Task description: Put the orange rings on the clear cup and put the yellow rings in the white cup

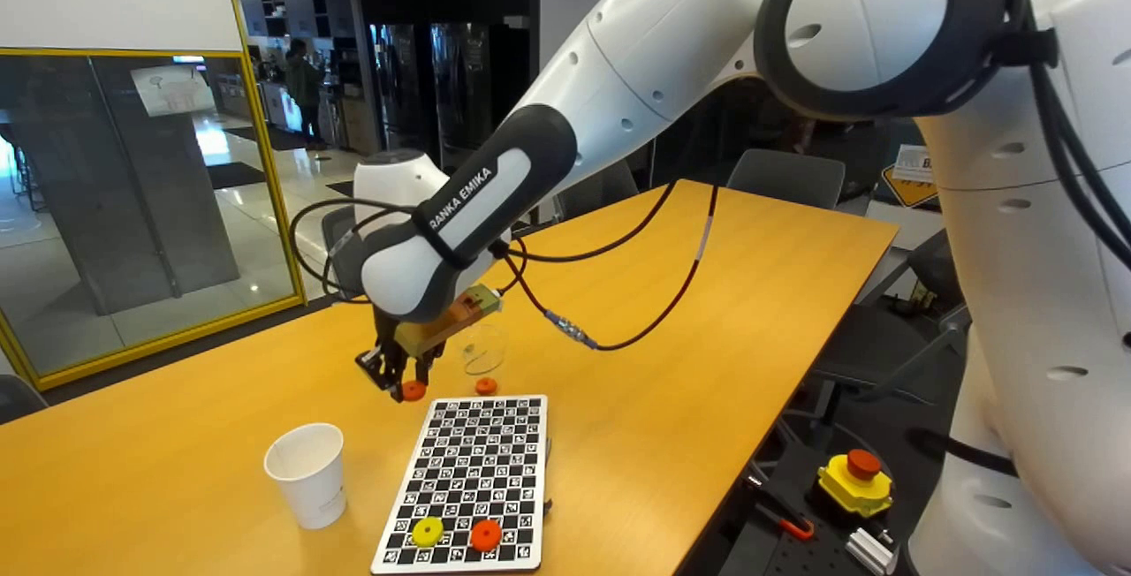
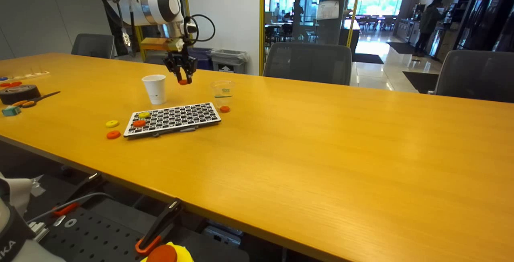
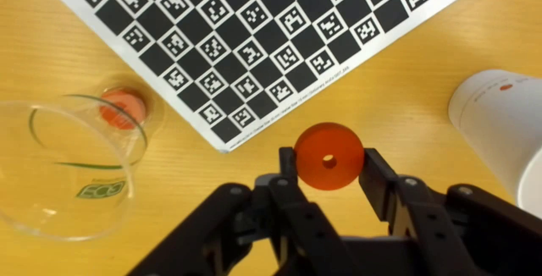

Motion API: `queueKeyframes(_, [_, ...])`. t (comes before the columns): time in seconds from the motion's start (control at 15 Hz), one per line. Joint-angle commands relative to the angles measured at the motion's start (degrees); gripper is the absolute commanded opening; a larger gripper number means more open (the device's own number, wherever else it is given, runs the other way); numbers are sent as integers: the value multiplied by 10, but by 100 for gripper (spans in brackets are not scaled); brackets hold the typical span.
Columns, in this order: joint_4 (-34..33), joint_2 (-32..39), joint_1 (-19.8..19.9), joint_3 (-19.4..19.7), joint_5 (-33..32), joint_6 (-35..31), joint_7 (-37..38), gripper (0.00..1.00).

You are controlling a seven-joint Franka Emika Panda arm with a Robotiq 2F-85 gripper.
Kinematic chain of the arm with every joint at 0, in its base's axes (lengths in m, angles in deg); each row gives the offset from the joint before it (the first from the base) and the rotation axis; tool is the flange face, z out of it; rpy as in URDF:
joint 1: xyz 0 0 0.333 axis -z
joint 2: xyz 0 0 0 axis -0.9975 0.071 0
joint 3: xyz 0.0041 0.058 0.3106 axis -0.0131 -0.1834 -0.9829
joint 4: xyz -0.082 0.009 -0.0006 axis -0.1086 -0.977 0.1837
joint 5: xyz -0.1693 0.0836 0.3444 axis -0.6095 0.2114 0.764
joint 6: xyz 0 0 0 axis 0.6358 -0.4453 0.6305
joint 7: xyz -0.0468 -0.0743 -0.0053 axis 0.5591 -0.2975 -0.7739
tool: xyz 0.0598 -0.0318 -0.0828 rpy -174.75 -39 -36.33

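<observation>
Two fingers (image 3: 288, 164) of the gripper (image 3: 329, 157), partly parted, pinch an orange ring (image 3: 329, 144) (central hole visible) by opposite edges.

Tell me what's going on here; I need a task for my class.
A robot gripper holds an orange ring above the table. Another orange ring appears to lie at the bottom of the clear cup. A yellow ring and an orange ring sit on the checkered board, with a second yellow ring and a further orange ring on the table beside it. The white cup stands upright, its inside bottom out of sight. Seemingly orange goes in the clear cup, yellow in the white.
</observation>
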Motion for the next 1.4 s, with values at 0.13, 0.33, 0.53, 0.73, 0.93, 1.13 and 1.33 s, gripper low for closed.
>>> queueKeyframes(0.13, [34,-72,22,22,-14,0,26,22])
queueKeyframes(0.33, [29,-74,44,31,-13,6,21,22])
queueKeyframes(0.53, [18,-64,60,41,-16,10,26,22])
queueKeyframes(0.73, [6,-51,71,45,-15,19,22,22])
queueKeyframes(0.93, [0,-41,79,45,-11,24,18,22])
queueKeyframes(1.13, [-7,-32,81,45,-10,29,17,22])
queueKeyframes(1.33, [-14,-25,81,45,-10,35,18,22])
